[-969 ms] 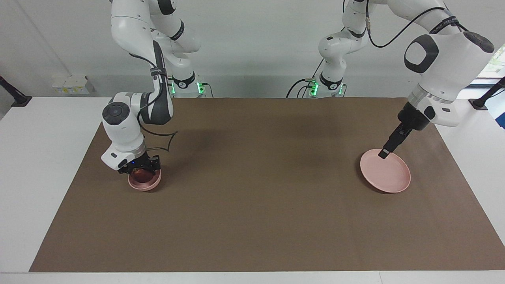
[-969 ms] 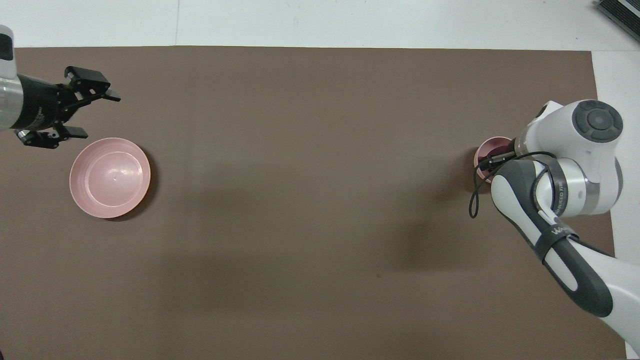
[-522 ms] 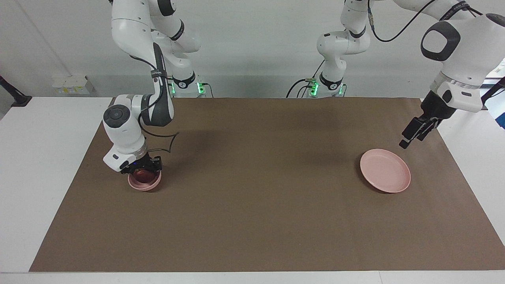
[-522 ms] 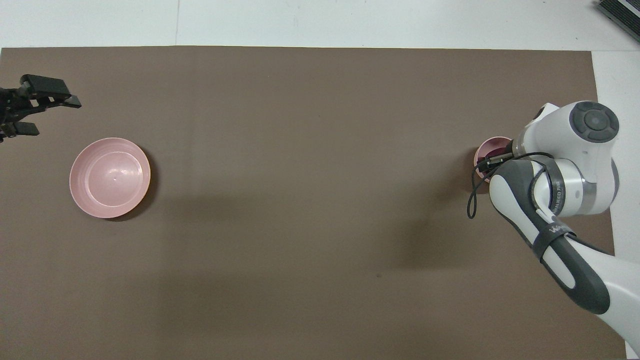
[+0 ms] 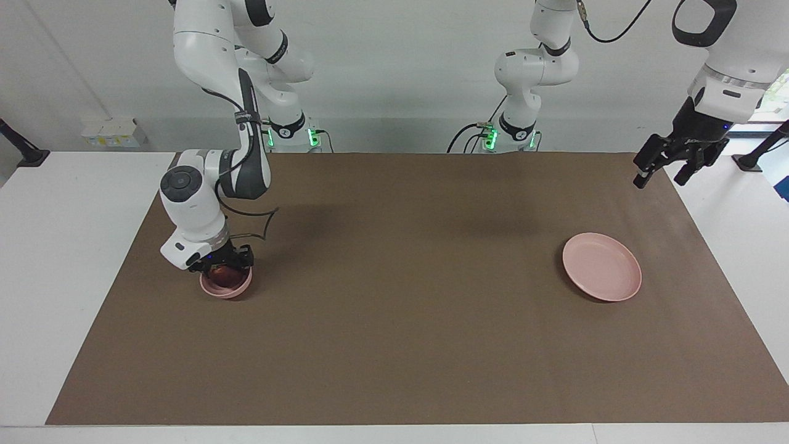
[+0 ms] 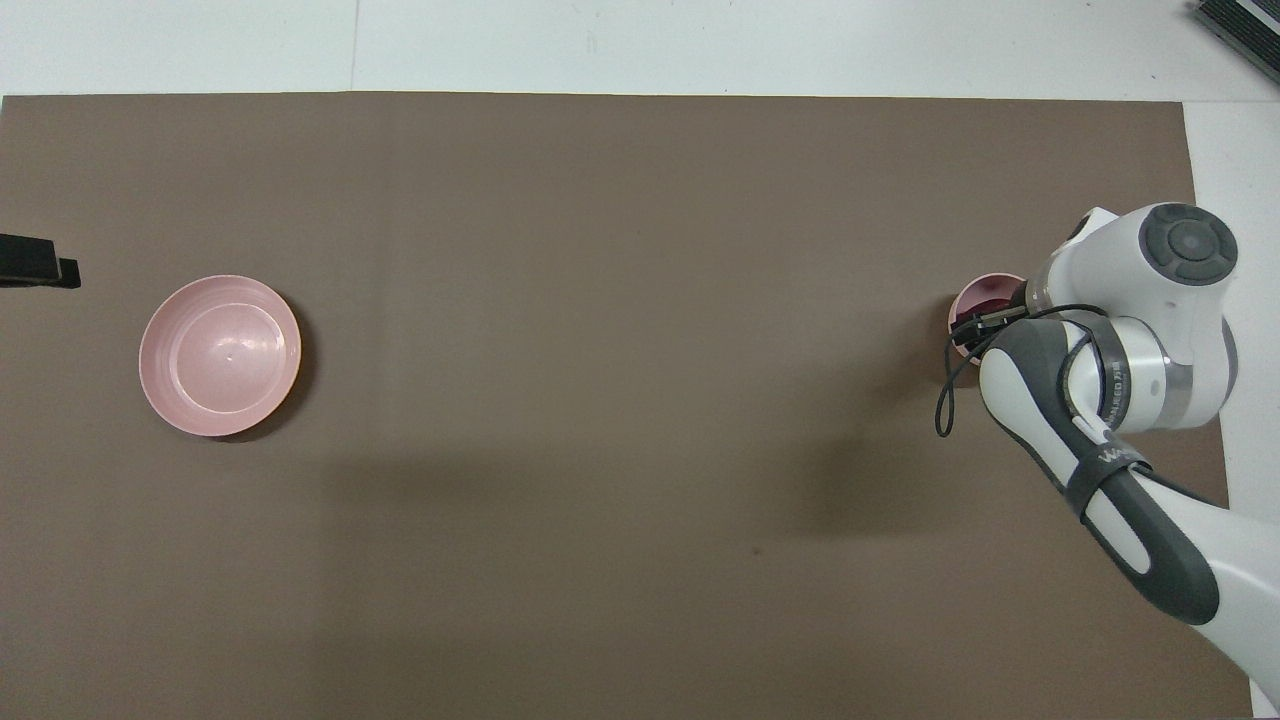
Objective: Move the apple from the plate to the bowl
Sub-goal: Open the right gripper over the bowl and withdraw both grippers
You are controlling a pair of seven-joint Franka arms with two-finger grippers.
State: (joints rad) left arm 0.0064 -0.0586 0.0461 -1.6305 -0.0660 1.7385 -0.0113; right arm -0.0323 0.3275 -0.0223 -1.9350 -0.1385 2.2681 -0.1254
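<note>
The left gripper (image 5: pixel 661 177) moves, jaws released, over the surface's robot-side corner at the left arm's end. The plate (image 5: pixel 603 266) near that end lies bare. The apple (image 5: pixel 223 274) sits in the bowl (image 5: pixel 229 290) near the right arm's edge. The right gripper (image 5: pixel 225 270) is down at it, and I cannot tell whether its jaws clench. Only pulling away seems left. One apple, one plate, one bowl.

Matt pink tableware on a paper-like brown mat

The plate (image 5: pixel 602 267) and the bowl (image 5: pixel 227 287) look like smooth, matt pink plastic. The brown mat (image 5: pixel 394 345) looks like flat, dull paper or card, laid over a smooth white table (image 5: pixel 68 259). The arms' shells (image 5: pixel 197 43) are glossy white plastic with dark grey parts, and the apple (image 5: pixel 223 274) has a dark skin.
</note>
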